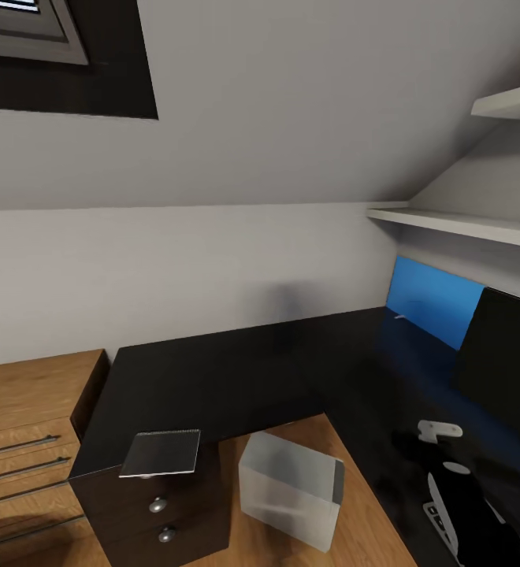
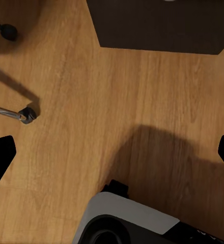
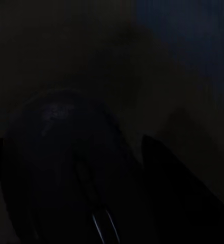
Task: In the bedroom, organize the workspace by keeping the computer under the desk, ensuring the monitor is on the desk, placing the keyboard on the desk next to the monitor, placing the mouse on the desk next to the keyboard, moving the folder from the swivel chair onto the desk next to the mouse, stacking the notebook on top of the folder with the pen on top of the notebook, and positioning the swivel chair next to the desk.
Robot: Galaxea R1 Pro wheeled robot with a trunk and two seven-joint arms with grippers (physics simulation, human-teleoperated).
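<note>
Computer (image 1: 290,490) sits on the floor by the desk (image 1: 236,378), monitor (image 1: 503,358) on the desk, notebook (image 1: 161,453) at the desk corner unstacked. Right gripper (image 3: 74,168) seems clamped on the mouse (image 3: 66,152), too dark to be sure. Left gripper (image 2: 112,152) spread over floor near chair base (image 2: 20,114). Most placing left

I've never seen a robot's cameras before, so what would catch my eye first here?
Probably the glossy black L-shaped desk filling the corner, and the bright blue wall panel behind it at the right. Then the pale grey computer on the wood floor beside the drawers, and the small grey notebook overhanging the desk's near corner.
</note>
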